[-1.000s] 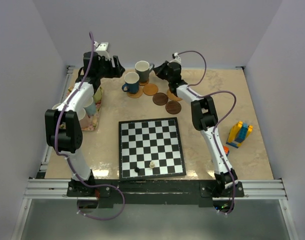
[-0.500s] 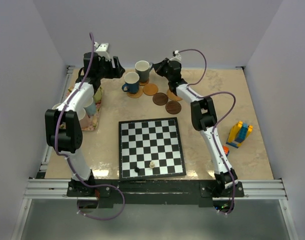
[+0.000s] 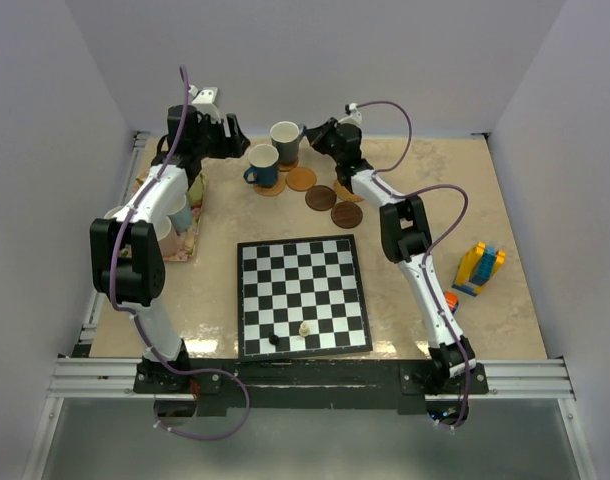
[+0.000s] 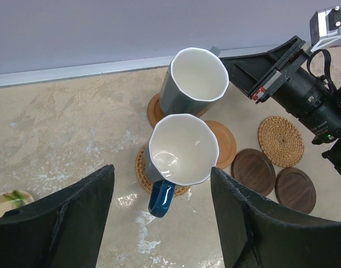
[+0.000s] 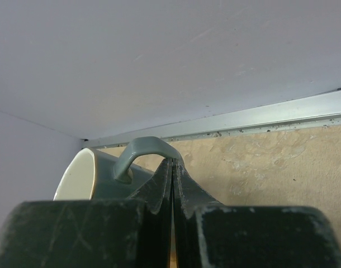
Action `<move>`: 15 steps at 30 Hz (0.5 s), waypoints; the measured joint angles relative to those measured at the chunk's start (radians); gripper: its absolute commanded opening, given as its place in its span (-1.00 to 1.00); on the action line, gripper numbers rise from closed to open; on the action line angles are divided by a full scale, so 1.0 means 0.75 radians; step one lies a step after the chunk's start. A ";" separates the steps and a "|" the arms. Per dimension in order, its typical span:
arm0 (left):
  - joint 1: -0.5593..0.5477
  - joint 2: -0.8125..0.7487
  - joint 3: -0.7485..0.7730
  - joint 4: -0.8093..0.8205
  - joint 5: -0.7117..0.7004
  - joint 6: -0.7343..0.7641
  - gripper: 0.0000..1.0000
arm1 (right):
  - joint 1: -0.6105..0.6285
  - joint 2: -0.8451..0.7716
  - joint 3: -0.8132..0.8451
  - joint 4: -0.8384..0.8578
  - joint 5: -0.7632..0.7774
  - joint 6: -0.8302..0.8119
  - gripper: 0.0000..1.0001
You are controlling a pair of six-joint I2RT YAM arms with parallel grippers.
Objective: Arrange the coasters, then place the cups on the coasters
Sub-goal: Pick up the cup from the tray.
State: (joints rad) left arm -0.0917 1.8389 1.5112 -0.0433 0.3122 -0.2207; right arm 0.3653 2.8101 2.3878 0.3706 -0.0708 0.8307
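- Firstly, top external view: the dark blue cup (image 3: pixel 263 163) stands on a woven coaster (image 3: pixel 271 187) at the far side of the table (image 3: pixel 505 190). The teal cup (image 3: pixel 285 139) is just behind it on an orange coaster (image 3: pixel 288 164).
- Bare discs to their right: a tan coaster (image 3: pixel 301 179), two dark brown coasters (image 3: pixel 320 197), and a second woven one partly under the right arm.
- Other cups (image 3: pixel 182 214) sit on the floral mat (image 3: pixel 180 250) at the left edge, partly hidden by the left arm.
- The left gripper (image 3: pixel 235 135) hangs left of the two far cups. The right gripper (image 3: pixel 318 135) is just beside the teal cup.
- The chessboard (image 3: pixel 302 296) lies near the arm bases, and the toy blocks (image 3: pixel 480 268) lie to the right.
- Left wrist view: the left gripper is released. Its fingers (image 4: pixel 53 223) are spread wide above either side of the dark blue cup and touch nothing.
- A small red-and-white sticker (image 4: pixel 261 92) sits on the right gripper's body, its print too small to read.
- Right wrist view: the right gripper is clenched, its jaws flat together with nothing between them. The tips are against the teal cup's handle (image 5: pixel 145 149).
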 measured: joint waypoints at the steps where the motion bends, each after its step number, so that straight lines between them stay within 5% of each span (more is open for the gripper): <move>1: 0.000 0.000 0.000 -0.001 0.001 0.000 0.48 | 0.000 0.000 0.000 0.003 -0.001 0.000 -1.00; 10: 0.000 0.000 0.000 -0.001 0.000 0.002 0.49 | 0.000 -0.003 -0.025 0.057 0.000 0.000 -1.00; 15: 0.000 0.000 0.000 -0.003 -0.001 0.006 0.50 | 0.000 -0.055 -0.212 0.167 0.001 -0.001 -1.00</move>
State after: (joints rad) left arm -0.0917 1.8389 1.5112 -0.0452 0.3119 -0.2161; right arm 0.3653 2.7689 2.2288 0.4961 -0.0704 0.8303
